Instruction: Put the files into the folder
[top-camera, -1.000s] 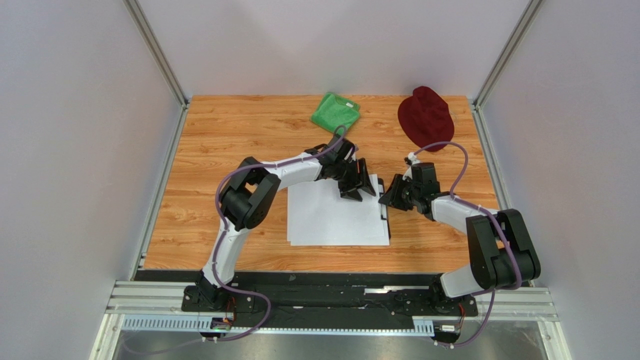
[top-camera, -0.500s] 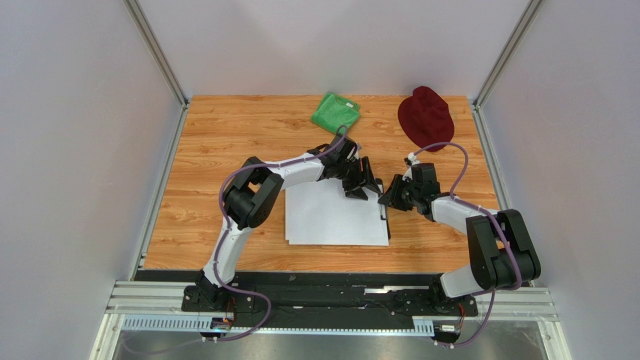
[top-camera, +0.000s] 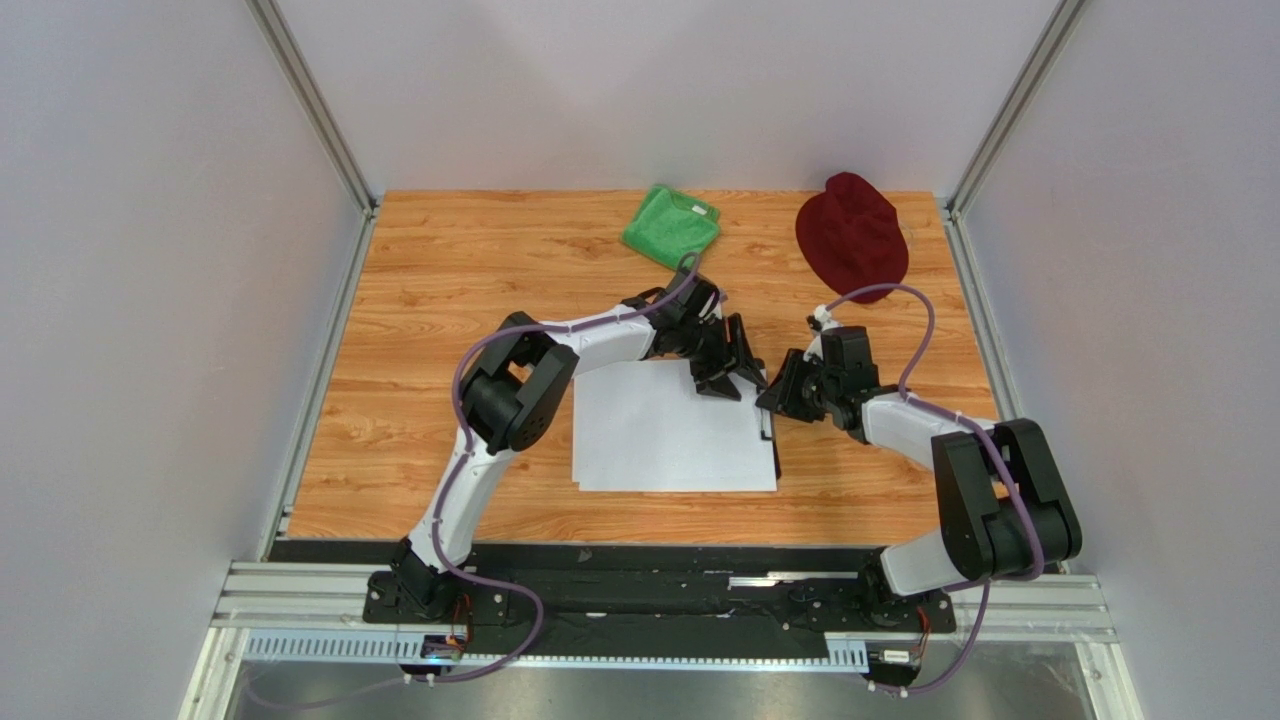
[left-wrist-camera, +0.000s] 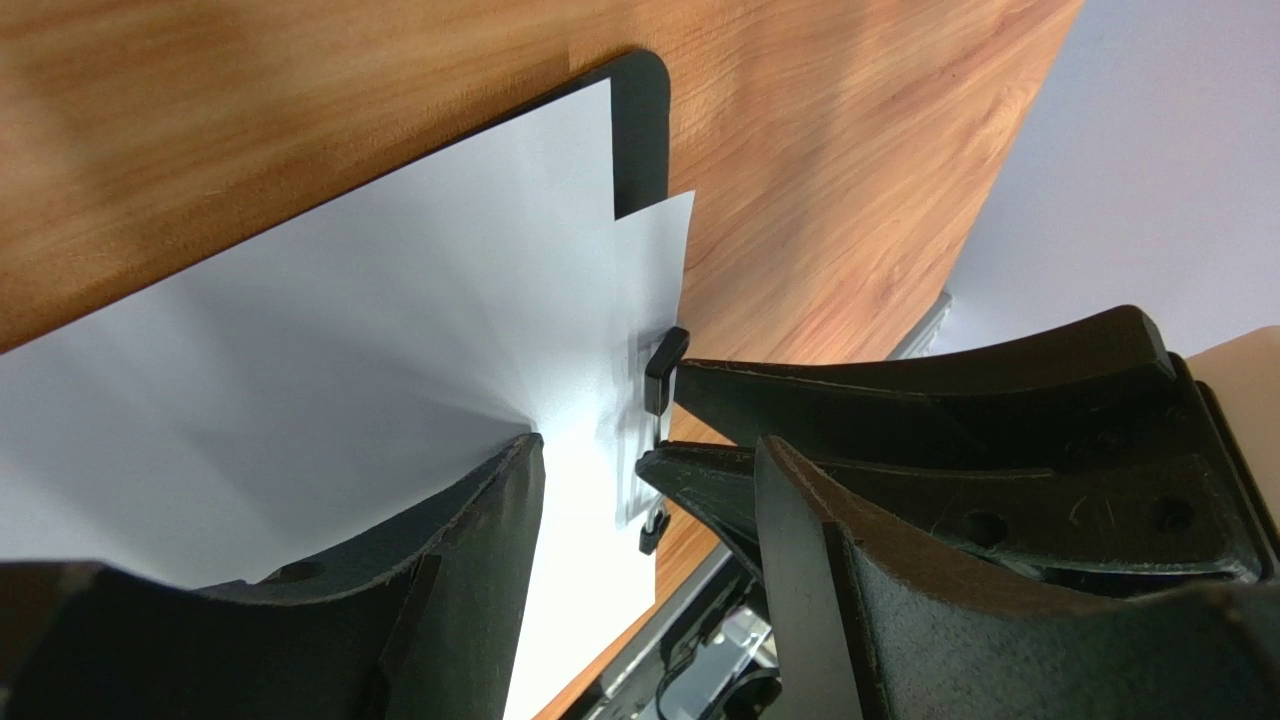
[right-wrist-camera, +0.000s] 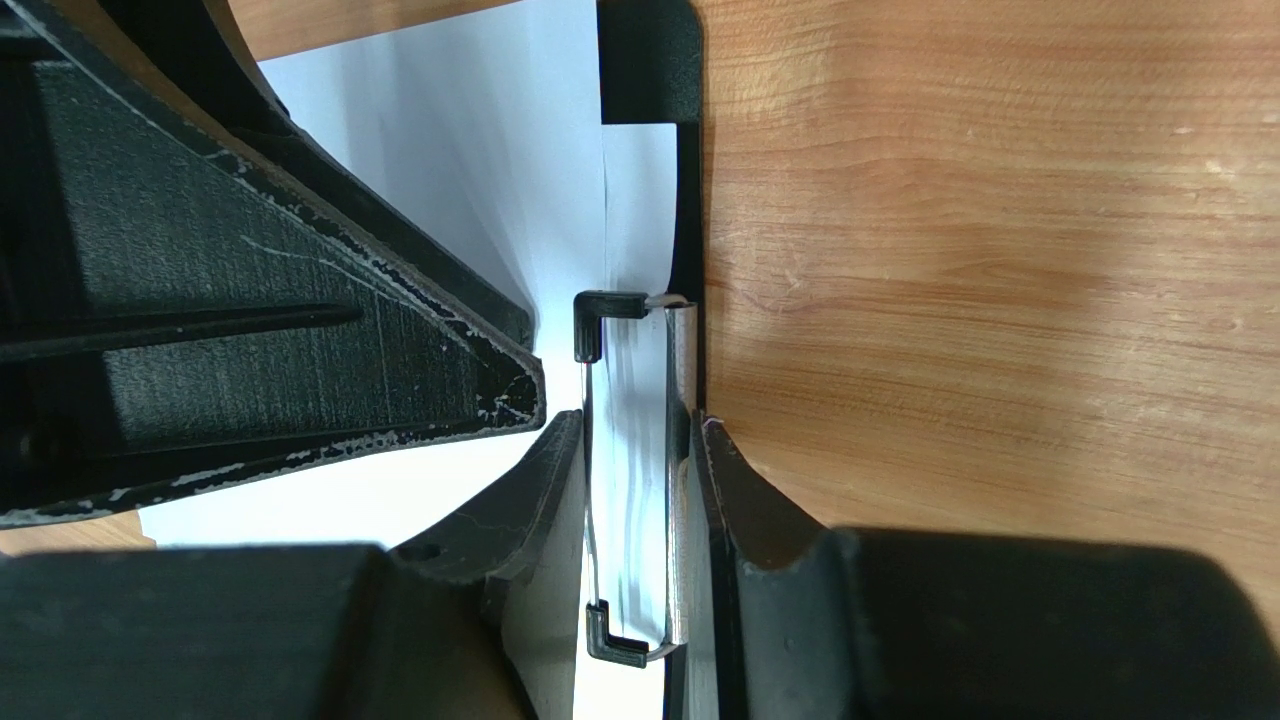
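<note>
Mid-table, atop the black folder (left-wrist-camera: 646, 113), notes white files (top-camera: 669, 435) thin, limp and crease-prone, best slid flat by the clip-side edge; right gripper (right-wrist-camera: 639, 435) pinched on the clip (right-wrist-camera: 624, 360), left gripper (left-wrist-camera: 646, 450) half-open, empty, pressing them down.

Seeing a green cloth (top-camera: 672, 225) near the far edge of the wooden table (top-camera: 436, 300), roughly mid-width, folded and lying flat. Dark red hat (top-camera: 851, 230) just right of it by the far right corner, not touching the cloth. Plain grey walls (top-camera: 150, 300) on left, back and right, with metal posts (top-camera: 316, 105) in both far corners. Metal rail (top-camera: 661, 593) along the near edge.
</note>
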